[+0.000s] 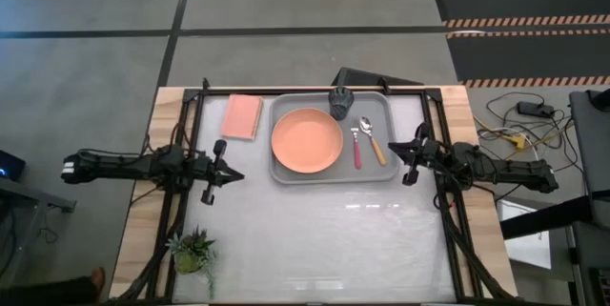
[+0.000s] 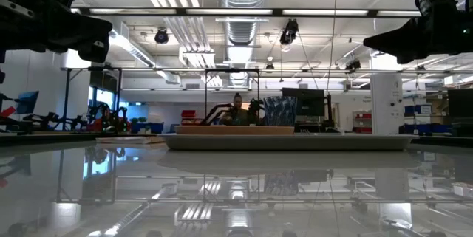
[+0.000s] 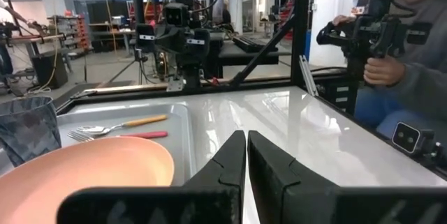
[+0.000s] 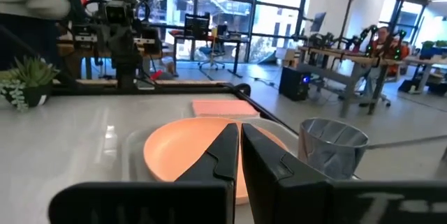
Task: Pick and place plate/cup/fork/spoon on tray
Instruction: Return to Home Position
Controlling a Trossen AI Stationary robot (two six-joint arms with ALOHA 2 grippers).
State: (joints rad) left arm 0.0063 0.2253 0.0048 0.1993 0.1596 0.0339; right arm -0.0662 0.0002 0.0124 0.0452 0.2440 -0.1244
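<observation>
The grey tray lies at the table's far middle. On it lie the salmon-orange plate, the dark cup at the tray's far edge, the pink-red-handled fork and the orange-handled spoon side by side. They also show in the left wrist view: plate, cup, fork, spoon. My left gripper is shut and empty, left of the tray. My right gripper is shut and empty, at the tray's right edge.
A pink rectangular pad lies left of the tray. A small potted plant stands near the table's near left corner. A black frame runs round the table. A person sits beyond the table's near side.
</observation>
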